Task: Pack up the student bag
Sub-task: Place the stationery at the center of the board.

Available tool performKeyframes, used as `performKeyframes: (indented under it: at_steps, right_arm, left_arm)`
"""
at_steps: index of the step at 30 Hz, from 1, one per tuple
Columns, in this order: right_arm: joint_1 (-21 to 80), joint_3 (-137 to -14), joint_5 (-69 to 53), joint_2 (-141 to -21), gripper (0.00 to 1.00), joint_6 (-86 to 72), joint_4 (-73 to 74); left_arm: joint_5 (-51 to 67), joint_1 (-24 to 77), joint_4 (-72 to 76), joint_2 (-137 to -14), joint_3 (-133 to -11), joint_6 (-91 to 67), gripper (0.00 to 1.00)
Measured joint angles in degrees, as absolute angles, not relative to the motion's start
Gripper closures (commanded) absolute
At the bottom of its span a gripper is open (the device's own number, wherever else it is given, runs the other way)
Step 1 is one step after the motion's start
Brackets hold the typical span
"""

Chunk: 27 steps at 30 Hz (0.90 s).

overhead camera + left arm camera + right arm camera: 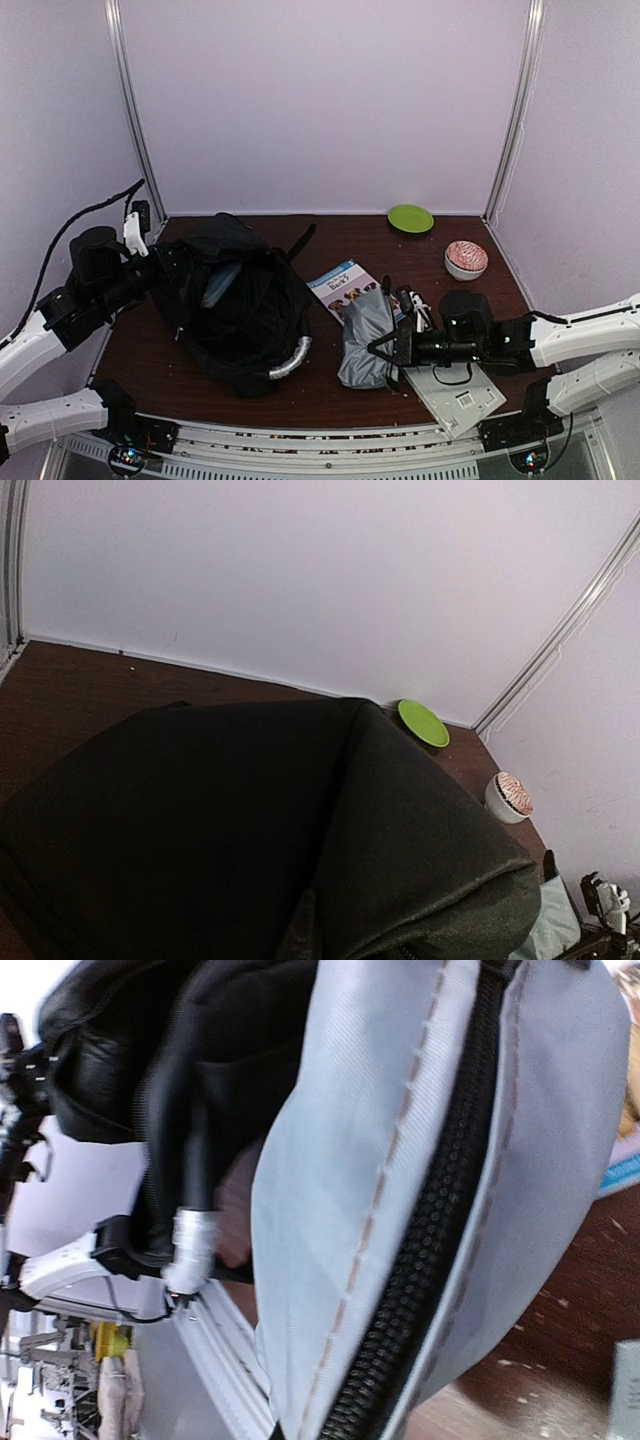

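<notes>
Student bag (245,315) clamped in left gripper (152,268)

Grey zip pouch (400,1160) looms close, black student bag (150,1050) behind.

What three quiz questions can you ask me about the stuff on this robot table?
1. True or false: the green plate sits at the back of the table, towards the right.
2. Pick one: what is the right claw pinching? A) the book B) the grey pouch C) the bowl
3. Fill the gap: the big black student bag lies on the ___ side of the table.

Key: 1 true. 2 B. 3 left.
</notes>
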<state>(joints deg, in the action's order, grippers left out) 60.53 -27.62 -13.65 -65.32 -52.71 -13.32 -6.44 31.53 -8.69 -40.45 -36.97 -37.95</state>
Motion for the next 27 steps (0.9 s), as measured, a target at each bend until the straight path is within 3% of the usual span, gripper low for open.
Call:
performKeyframes:
  at_steps: [4, 8, 19, 20, 24, 27]
  right_arm:
    - [60.03, -24.08, -10.41, -68.03, 1.00, -53.08, -10.41]
    - [59.99, -24.64, -11.90, -77.32, 1.00, -55.31, -16.51]
    - [62.87, -40.71, -20.86, -99.83, 1.00, -60.58, -30.85]
    - [62.87, -40.95, -21.45, -101.10, 0.96, -61.32, -31.92]
    - [62.85, -39.72, -22.35, -103.61, 0.63, -63.92, -35.40]
    - [62.61, -35.94, -21.67, -102.15, 0.48, -65.60, -36.12]
  left_arm:
    - [-8.64, 31.44, -12.53, -37.23, -36.47, -36.38, 1.00]
    - [-10.02, 31.27, -15.35, -35.18, -35.81, -35.86, 1.00]
    - [-9.76, 31.11, -16.99, -35.20, -35.79, -35.51, 1.00]
    - [-9.39, 31.09, -16.91, -35.20, -35.77, -35.59, 1.00]
    - [-7.18, 30.96, -15.64, -35.94, -35.29, -36.51, 1.00]
    - [-5.69, 30.89, -13.91, -37.50, -34.74, -37.32, 1.00]
